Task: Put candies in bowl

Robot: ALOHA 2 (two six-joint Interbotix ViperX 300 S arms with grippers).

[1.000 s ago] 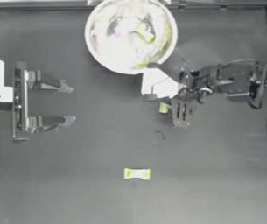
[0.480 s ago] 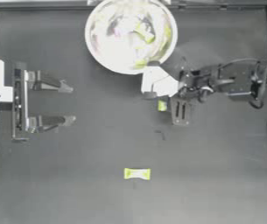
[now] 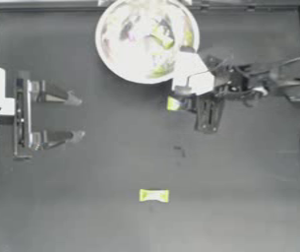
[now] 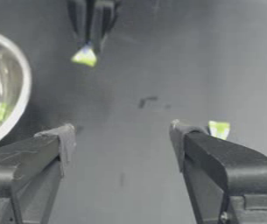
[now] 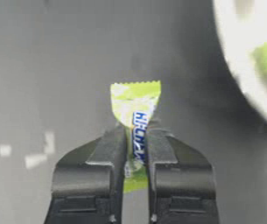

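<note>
One yellow-green candy [image 5: 135,114] is pinched between the jaws of the right gripper [image 3: 178,104], which in the top view sits just past the bowl's rim at about its five o'clock. The right wrist view shows why the hold looks secure: the two dark jaws are pressed together on the wrapper's white middle, with one twisted end sticking out beyond the tips and the other trailing back between the fingers. Gripping the middle and not a loose end should keep the sweet from slipping during the carry, I judge.

The bowl [image 3: 107,47] sits at the table's twelve o'clock, and several candies already lie inside it, seen as yellow-green flecks and one pinkish one against its shiny wall. The held candy hangs over bare table [image 3: 80,206], just outside the rim, so it is not yet over the opening; a short move toward eleven o'clock would likely bring it there.

Another candy [image 3: 153,195] lies alone on the table toward six o'clock, well apart from everything else, waiting its turn.

At nine o'clock the left gripper [image 3: 73,118] is parked with its jaws wide apart and nothing between them, kept clear of the working side.
</note>
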